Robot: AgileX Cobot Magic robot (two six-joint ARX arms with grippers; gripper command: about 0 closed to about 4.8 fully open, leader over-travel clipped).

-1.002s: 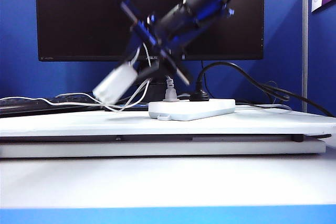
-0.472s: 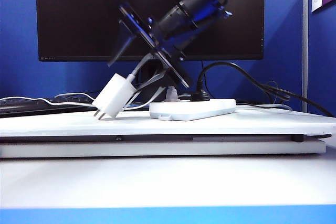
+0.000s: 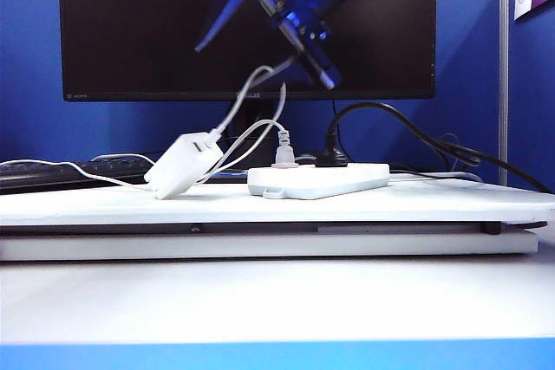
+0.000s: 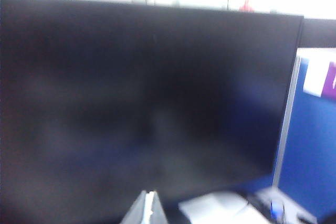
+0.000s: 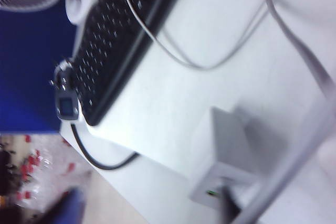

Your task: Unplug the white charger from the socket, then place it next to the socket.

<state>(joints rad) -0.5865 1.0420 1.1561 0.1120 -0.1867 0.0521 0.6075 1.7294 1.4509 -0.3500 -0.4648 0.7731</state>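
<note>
The plain white rectangular charger block (image 3: 184,165) leans free on the white desk (image 3: 364,204) just beside the long white socket strip (image 3: 317,181), since the right hand (image 3: 270,30) hangs wide open above holding nothing, while the left hand (image 4: 148,209), facing the monitor, looks closed and empty.

right gripper (image 3: 264,36): blue anodised body, black housing behind the jaws, thin dark blade-like fingers (image 3: 308,56), blurred. left gripper (image 4: 147,209): only a pale grey wedge-shaped tip in the left wrist view, rest out of frame.
</note>
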